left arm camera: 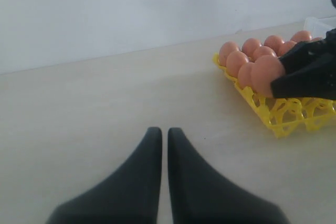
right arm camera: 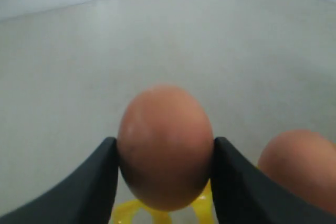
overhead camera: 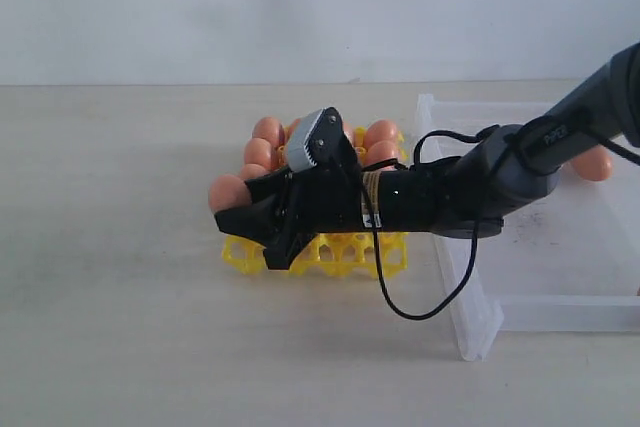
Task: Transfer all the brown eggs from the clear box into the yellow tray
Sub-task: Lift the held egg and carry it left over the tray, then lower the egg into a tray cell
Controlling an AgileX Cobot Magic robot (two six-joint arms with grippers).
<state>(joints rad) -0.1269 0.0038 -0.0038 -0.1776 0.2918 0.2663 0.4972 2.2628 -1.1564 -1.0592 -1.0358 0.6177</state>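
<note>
Your left hand (left arm camera: 164, 131) hangs over bare worktop (overhead camera: 110, 277), well apart from the yellow tray (overhead camera: 340, 252). Its two dark fingers are pressed almost together, with only a thin slit between them, and they carry nothing. The exterior view does not show this hand.

Your right hand (overhead camera: 238, 199) reaches across the tray from the right and ends at the tray's left edge. Its fingers stand about halfway apart and clamp one brown egg (right arm camera: 165, 145) by its sides, with yellow plastic showing right beneath it. You cannot tell whether the egg touches a cup.

Several brown eggs (overhead camera: 268, 132) fill the tray's far cups, just beside the held one. The cups in the tray's near row are bare.

The clear box (overhead camera: 470, 297) lies on the worktop just beside the tray's right edge. One more egg (overhead camera: 595, 163) shows in the box's far part, past the right arm (overhead camera: 500, 172).
</note>
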